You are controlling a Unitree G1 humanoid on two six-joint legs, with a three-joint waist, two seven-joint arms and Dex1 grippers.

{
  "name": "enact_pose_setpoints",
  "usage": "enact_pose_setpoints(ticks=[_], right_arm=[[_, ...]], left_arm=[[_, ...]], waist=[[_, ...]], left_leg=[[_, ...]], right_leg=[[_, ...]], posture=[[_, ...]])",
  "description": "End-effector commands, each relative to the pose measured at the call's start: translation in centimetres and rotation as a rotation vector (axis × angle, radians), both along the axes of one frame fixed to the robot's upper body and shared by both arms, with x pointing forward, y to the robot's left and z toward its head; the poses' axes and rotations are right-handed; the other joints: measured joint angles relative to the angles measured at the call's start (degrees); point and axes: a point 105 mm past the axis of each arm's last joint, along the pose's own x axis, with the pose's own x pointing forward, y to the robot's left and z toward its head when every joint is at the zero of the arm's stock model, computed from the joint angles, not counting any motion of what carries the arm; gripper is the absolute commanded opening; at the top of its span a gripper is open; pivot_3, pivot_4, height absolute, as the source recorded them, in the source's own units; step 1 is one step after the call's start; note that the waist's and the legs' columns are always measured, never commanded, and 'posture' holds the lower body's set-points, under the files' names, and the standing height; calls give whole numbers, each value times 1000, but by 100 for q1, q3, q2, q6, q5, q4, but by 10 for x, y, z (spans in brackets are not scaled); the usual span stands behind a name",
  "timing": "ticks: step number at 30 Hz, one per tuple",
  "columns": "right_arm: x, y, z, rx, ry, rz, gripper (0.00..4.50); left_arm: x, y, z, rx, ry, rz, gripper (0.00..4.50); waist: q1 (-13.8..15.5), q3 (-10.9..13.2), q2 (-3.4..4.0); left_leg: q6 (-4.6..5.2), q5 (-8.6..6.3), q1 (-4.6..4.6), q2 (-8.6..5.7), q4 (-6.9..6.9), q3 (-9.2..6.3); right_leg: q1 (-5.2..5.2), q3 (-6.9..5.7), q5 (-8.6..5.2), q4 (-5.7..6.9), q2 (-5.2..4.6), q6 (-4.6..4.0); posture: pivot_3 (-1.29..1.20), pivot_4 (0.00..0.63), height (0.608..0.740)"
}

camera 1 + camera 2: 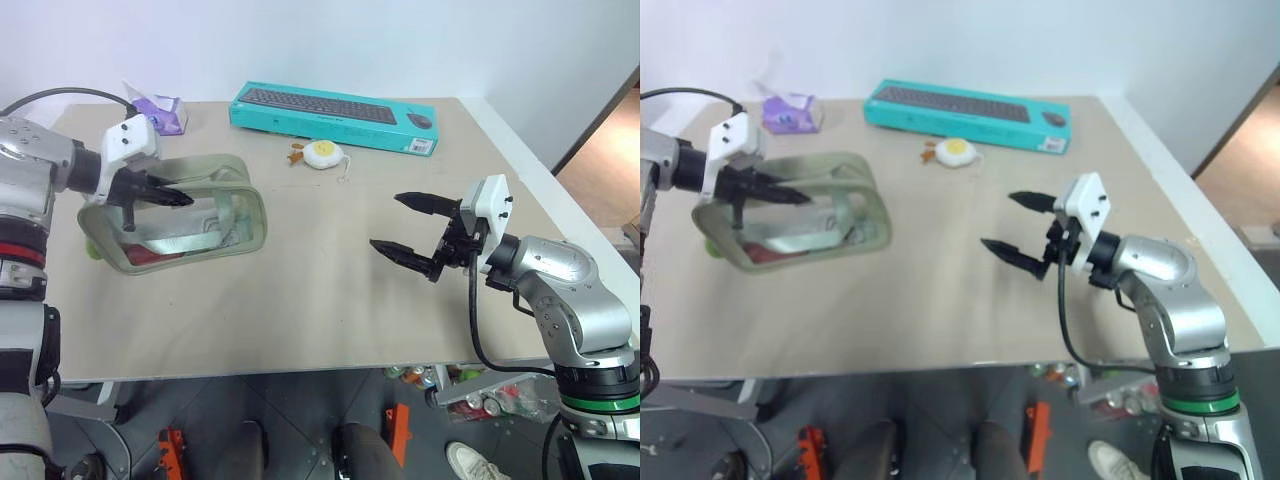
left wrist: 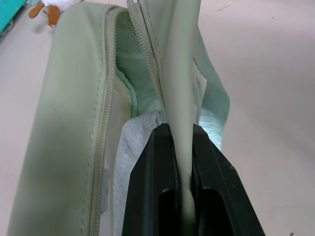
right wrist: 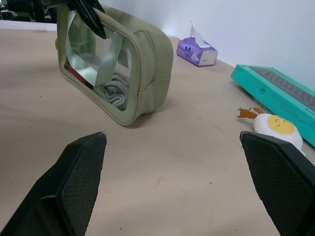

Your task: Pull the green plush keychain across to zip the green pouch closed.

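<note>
Left eye view: table (image 1: 330,300), then green pouch (image 1: 240,215) on its left part, zipper still open. Left gripper (image 1: 160,193) is pinched tight on the pouch's top edge, hiding part of the pouch top. Right gripper (image 1: 410,228) hovers well apart, fingers spread wide, empty. Green plush keychain (image 1: 91,248) peeks out at the pouch's left end, mostly hidden.

My left gripper (image 1: 172,194) covers part of the green pouch (image 1: 245,215) top edge, so I can't follow the zipper there. A green lump (image 1: 91,248) at the pouch's far-left end is half hidden; can't identify it. Things inside, behind the clear window, are too indistinct to name.
</note>
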Motion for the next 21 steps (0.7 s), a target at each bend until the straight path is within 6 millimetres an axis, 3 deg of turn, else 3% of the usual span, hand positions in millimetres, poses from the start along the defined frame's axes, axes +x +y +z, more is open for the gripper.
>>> enact_pose_setpoints(ticks=[1, 6, 13, 18, 21], right_arm=[[-2, -4, 13, 3, -64, -18, 4500], [-1, -6, 15, 6, -70, -33, 4500], [2, -13, 20, 8, -79, -63, 4500], [3, -23, 27, 17, -91, -103, 4500], [3, -26, 28, 18, -98, -121, 4500]], left_arm=[[2, -12, 15, -14, -61, -39, 48], [-1, -38, 28, -74, -67, -109, 48], [-7, -97, 30, -36, -83, -222, 48], [-3, -159, 37, -49, -116, -289, 48], [-2, -179, 37, -41, -113, -303, 48]], waist=[[9, 0, 0], [35, 0, 0], [10, 0, 0], [19, 1, 0], [-9, 1, 0]], left_leg=[[0, 0, 0, 0, 2, 0], [0, 0, -8, -7, 21, -1], [0, 0, -14, -12, 29, 4], [4, -2, -13, -10, 29, 4], [5, -3, -13, -12, 31, 10]], right_leg=[[1, 0, 0, 0, 0, 1], [8, 3, 6, 0, -4, 11], [5, 26, 12, -1, -2, 22], [5, 30, 12, 1, 6, 22], [4, 39, 13, 0, 6, 25]], posture=[[0, 150, 740], [0, 150, 740], [0, 150, 740], [0, 150, 740], [0, 150, 740]])
